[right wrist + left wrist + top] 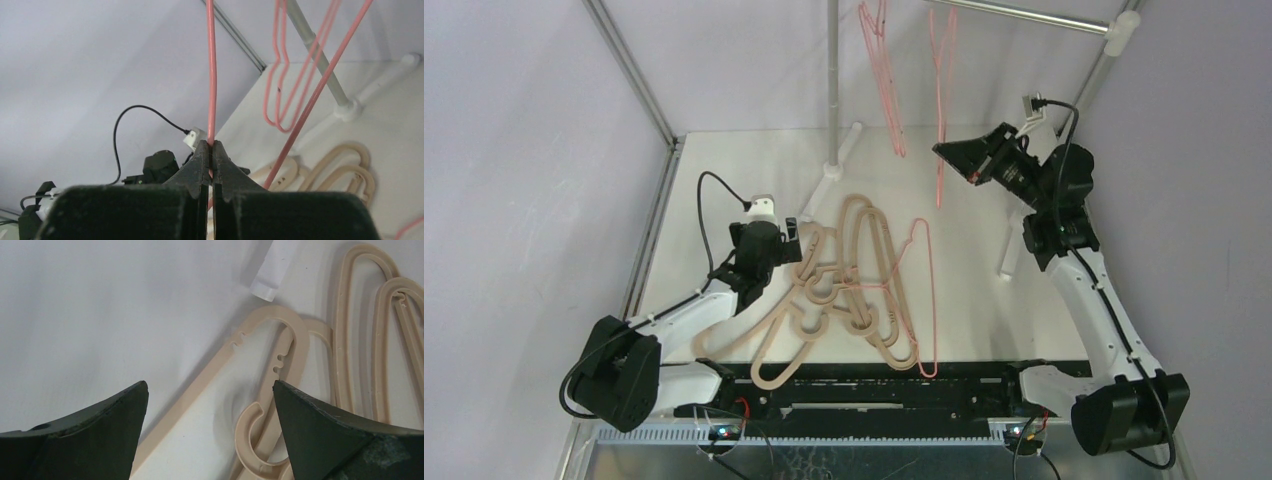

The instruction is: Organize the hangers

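Seen from above, the right gripper point(951, 152) is raised at the far right, its jaws closed on the lower wire of a pink hanger point(942, 90). That hanger's long axis runs straight up from the jaws toward the rail point(1024, 15), where it seems to be hooked. A second pink hanger point(882, 70) hangs just to its left. The left gripper point(774, 245) sits low at the left edge of the beige hangers point(849, 280), jaws wide apart and holding nothing. This tangled pile lies flat on the table point(994, 310), long axes mostly near-to-far, with a third pink hanger point(931, 290) along its right side. The left arm is plainly the nearer to the pile, which lies to its right. In the left wrist view a beige hook point(255, 435) and one slanting beige arm sit between the open jaws, with white table point(100, 315) to their left and the rack foot point(270, 277) just beyond. The right wrist view shows the jaws pinched shut on the pink wire point(212, 75), which rises vertically. The upright rack pole point(320, 55) stands near, so sideways room looks tight.
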`<state>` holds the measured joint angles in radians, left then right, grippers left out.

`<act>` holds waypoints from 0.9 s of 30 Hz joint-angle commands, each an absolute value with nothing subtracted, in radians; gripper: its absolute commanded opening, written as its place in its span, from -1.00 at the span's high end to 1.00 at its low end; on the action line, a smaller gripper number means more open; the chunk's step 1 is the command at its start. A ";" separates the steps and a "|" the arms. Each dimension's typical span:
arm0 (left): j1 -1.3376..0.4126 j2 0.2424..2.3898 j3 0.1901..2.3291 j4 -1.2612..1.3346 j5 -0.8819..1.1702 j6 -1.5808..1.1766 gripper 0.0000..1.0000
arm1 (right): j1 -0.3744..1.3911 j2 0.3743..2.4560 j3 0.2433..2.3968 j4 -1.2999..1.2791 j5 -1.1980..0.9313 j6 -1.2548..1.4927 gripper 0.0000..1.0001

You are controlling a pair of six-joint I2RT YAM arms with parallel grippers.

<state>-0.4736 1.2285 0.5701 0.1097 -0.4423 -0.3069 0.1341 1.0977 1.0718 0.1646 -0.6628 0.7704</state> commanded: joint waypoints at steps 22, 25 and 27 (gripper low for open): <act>-0.478 1.199 0.604 0.138 -0.466 -0.305 -0.99 | 0.196 1.461 1.298 0.466 -0.334 1.021 1.00; -0.478 1.193 0.603 0.138 -0.466 -0.305 -0.99 | 0.216 1.498 1.305 0.451 -0.339 1.025 1.00; -0.477 1.191 0.600 0.137 -0.468 -0.305 -0.99 | 0.236 1.531 1.320 0.432 -0.341 1.018 1.00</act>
<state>-0.4736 1.2266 0.5701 0.1093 -0.4438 -0.3061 0.2054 1.4864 1.2644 0.4103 -0.3653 1.0092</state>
